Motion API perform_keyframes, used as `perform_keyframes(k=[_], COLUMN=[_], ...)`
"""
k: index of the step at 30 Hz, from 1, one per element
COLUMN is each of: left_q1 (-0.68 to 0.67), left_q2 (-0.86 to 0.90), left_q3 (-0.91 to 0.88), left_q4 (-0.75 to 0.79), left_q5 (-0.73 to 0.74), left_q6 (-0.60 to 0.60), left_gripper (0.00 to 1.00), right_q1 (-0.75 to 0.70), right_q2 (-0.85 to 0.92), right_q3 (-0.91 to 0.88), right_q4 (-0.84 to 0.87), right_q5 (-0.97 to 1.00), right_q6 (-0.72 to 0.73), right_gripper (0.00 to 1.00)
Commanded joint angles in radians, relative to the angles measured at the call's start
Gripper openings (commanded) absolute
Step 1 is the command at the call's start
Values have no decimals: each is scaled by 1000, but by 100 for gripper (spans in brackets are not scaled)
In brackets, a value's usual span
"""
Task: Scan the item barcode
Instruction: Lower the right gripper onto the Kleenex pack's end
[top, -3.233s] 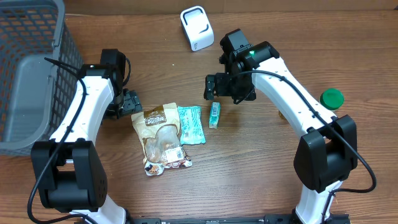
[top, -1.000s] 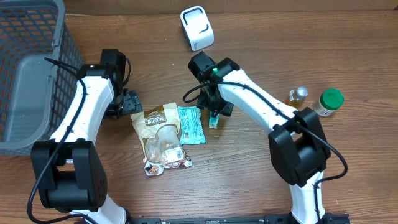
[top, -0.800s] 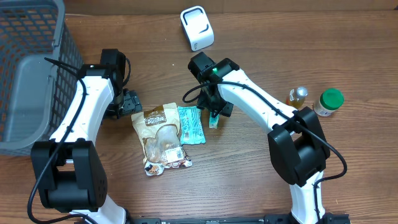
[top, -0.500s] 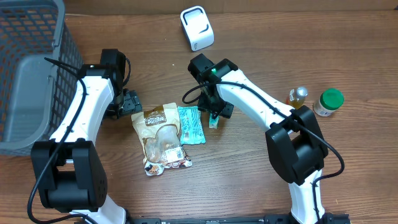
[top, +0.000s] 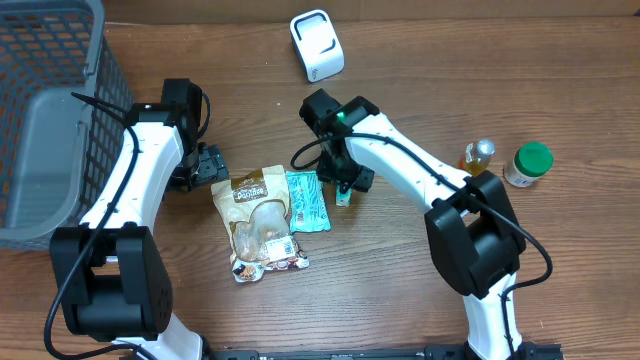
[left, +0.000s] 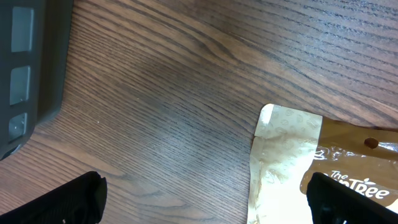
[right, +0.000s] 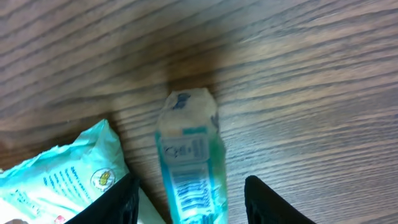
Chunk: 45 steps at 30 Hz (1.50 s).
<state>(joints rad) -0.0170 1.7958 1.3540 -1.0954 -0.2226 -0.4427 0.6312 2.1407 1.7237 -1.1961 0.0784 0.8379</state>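
Wooden counter (top: 380, 295), right end effector (right: 189, 194) straddling the teal packet (right: 186, 149) (long axis running between its open fingers (right: 118, 202), no contact yet). The left end effector (left: 205, 202) is wide open, farther off.

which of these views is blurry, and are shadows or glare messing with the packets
Right wrist: the softest view, the slim teal packet slightly blurred, its print hard to read, a dark shadow on the wood above it. Left wrist: wood grain and brown pouch corner crisp, fingertips dark and unfocused. Overhead: evenly lit and sharp, no strong glare.
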Motion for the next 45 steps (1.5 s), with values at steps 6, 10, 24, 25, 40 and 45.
perform_keyframes(k=[6,10,24,25,40,45], left_q1=[3,3,3,3,3,3], left_q2=[11,11,11,11,11,11], left_q3=[0,0,0,0,0,0], left_q4=[1,1,1,1,1,1], left_q5=[-20,-21,-20,-20,-20,-20], left_q6=[-7,-7,-7,-7,-7,-7], left_gripper=[100,100,100,100,99,99], right_q1=[23,23,23,23,23,22], right_q2=[13,13,13,13,13,13], right_q3=[-3,-3,-53,-58,-74,-74], right_q4=[2,2,32,32,65,76], right_q5=[38,45,82,84,85,86], right_q6=[3,3,-55,-78,-109,-109], right_gripper=[51,51,51,51,37,14])
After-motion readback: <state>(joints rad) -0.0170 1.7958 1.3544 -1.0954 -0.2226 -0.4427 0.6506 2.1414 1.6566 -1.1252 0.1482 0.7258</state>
